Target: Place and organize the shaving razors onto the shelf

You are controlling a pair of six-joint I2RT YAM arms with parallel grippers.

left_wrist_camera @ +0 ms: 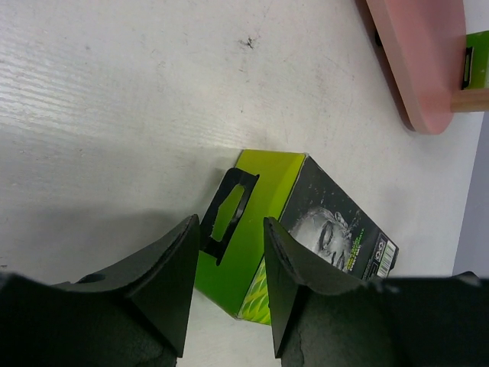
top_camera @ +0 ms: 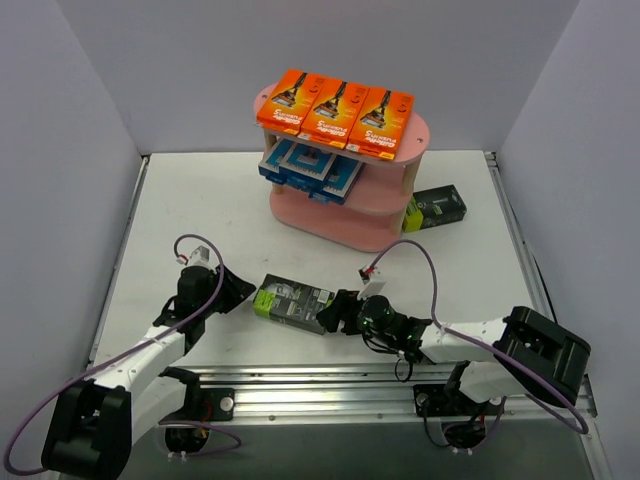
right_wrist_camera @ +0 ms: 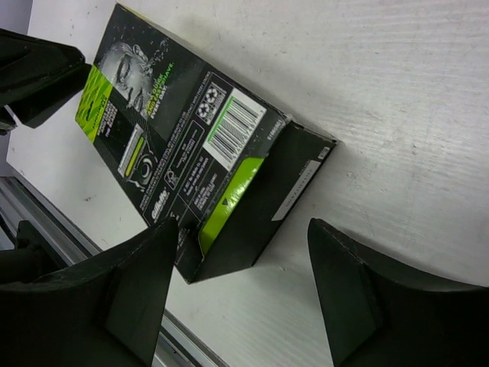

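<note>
Nearest to me, a black and lime-green rectangular razor pack (top_camera: 293, 302) lies flat on the white tabletop (top_camera: 200, 200), between the two arms; its printed face with the barcode is turned up. The left end effector (left_wrist_camera: 231, 225) is at the pack's lime end, where the black hang tab sticks out; its fingers are parted with the tab showing in the gap, and nothing is clamped. The right end effector (right_wrist_camera: 244, 225) faces the opposite, black end; its fingers stand wide apart, released, one close to a corner of the pack and the other clear of it.

Farther back stands the pink three-tier shelf (top_camera: 345, 228) with oval boards and pale wooden posts; three bright orange razor packs (top_camera: 335, 110) lie side by side on the top board; blue-and-white razor packs (top_camera: 310, 168) cover only the left part of the middle board; a second black and lime-green pack (top_camera: 435, 208) lies at the shelf's right end, and whether it rests on the lowest board or the tabletop I cannot tell.
</note>
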